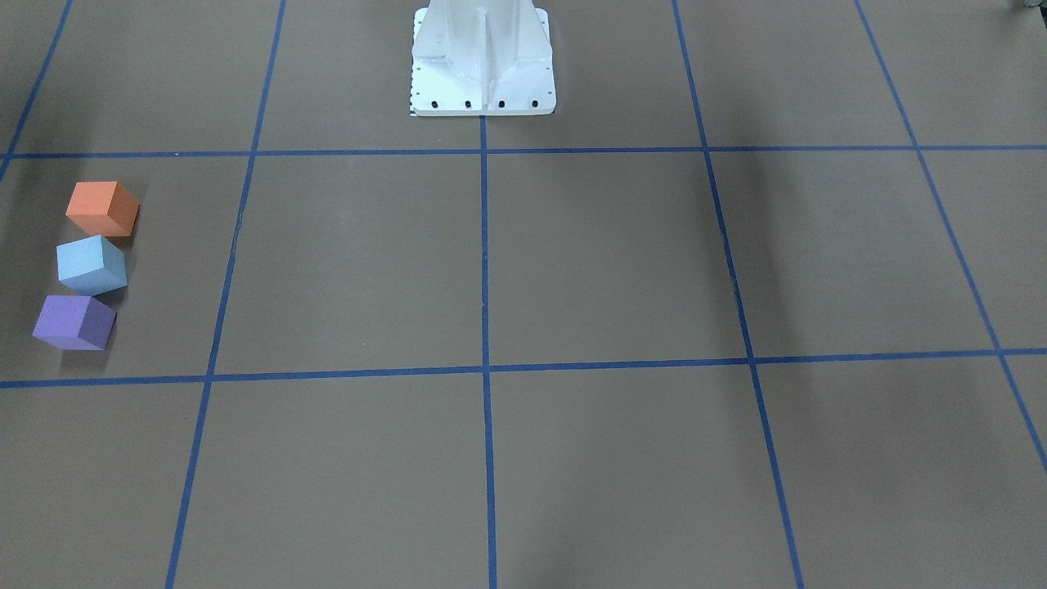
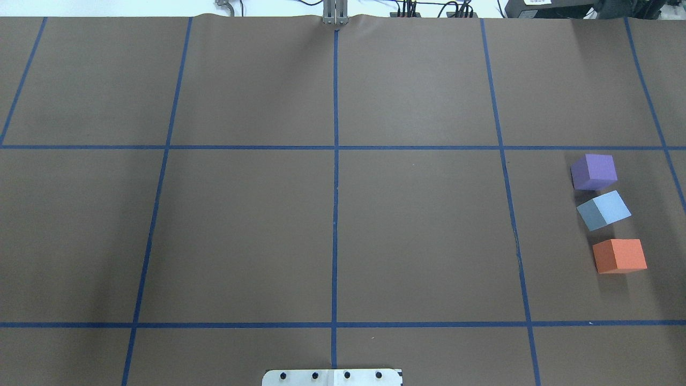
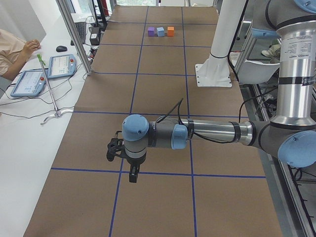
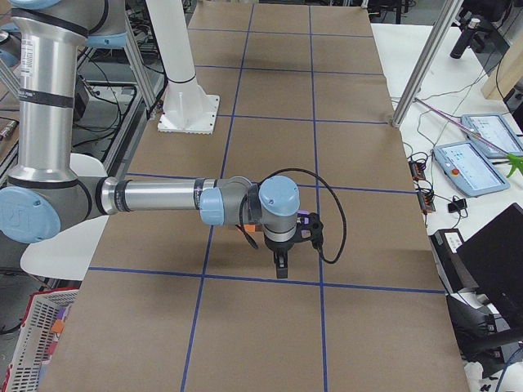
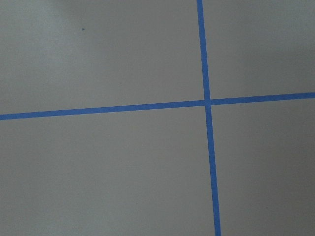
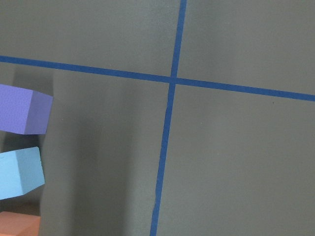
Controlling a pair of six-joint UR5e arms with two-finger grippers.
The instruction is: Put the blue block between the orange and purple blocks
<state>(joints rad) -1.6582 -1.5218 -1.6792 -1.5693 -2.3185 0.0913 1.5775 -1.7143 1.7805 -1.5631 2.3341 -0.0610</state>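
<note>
The blue block (image 2: 604, 209) sits on the brown table in a row between the purple block (image 2: 594, 171) and the orange block (image 2: 620, 255), at the robot's right side. The same row shows in the front view: orange (image 1: 102, 209), blue (image 1: 92, 264), purple (image 1: 74, 321). The right wrist view shows the purple (image 6: 24, 109), blue (image 6: 18, 172) and orange (image 6: 18, 225) blocks at its left edge. My left gripper (image 3: 132, 177) hangs above the table, far from the blocks. My right gripper (image 4: 280, 268) hangs above the table near them. Both show only in side views, so I cannot tell whether they are open or shut.
The robot's white base (image 1: 483, 61) stands at the table's near edge. Blue tape lines (image 2: 335, 214) split the brown table into squares. Tablets (image 3: 44, 74) and an operator's arm (image 3: 15, 49) are on the white bench beside the table.
</note>
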